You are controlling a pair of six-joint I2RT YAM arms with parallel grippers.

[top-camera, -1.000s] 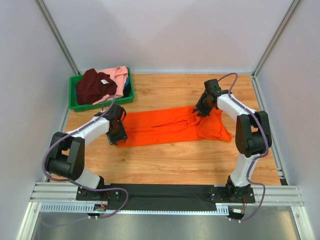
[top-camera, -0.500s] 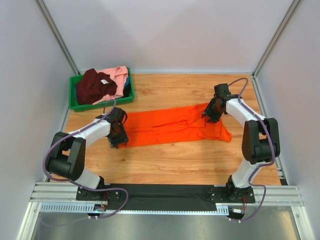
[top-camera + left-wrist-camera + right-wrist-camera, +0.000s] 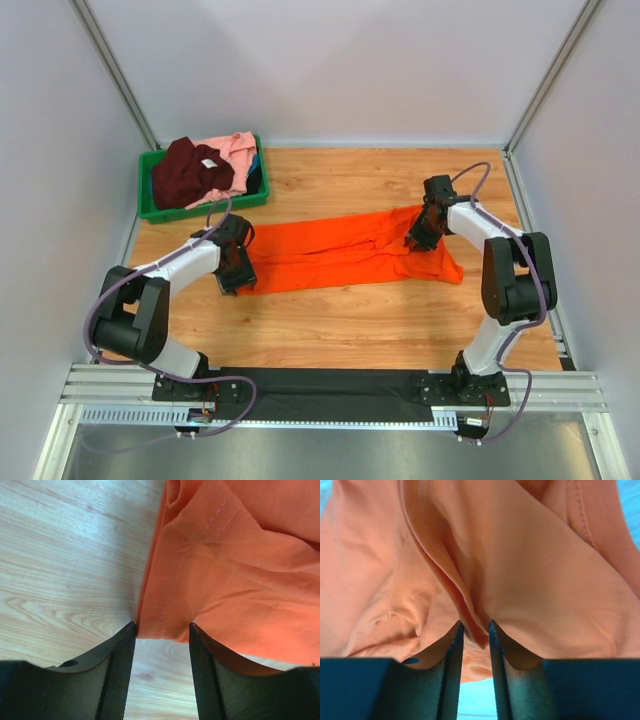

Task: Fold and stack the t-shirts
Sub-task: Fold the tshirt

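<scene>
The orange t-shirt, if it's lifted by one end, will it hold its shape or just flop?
Likely floppy: the orange t-shirt creases into soft folds where the right gripper pinches it. Probably light, since the thin cloth lies flat on the table. Pushed, it would probably bunch rather than slide.

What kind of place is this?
Probably a robot lab cell, not a house: two robot arms bolted to a metal rail, bare white walls around the wooden table, an orange t-shirt laid out.
</scene>
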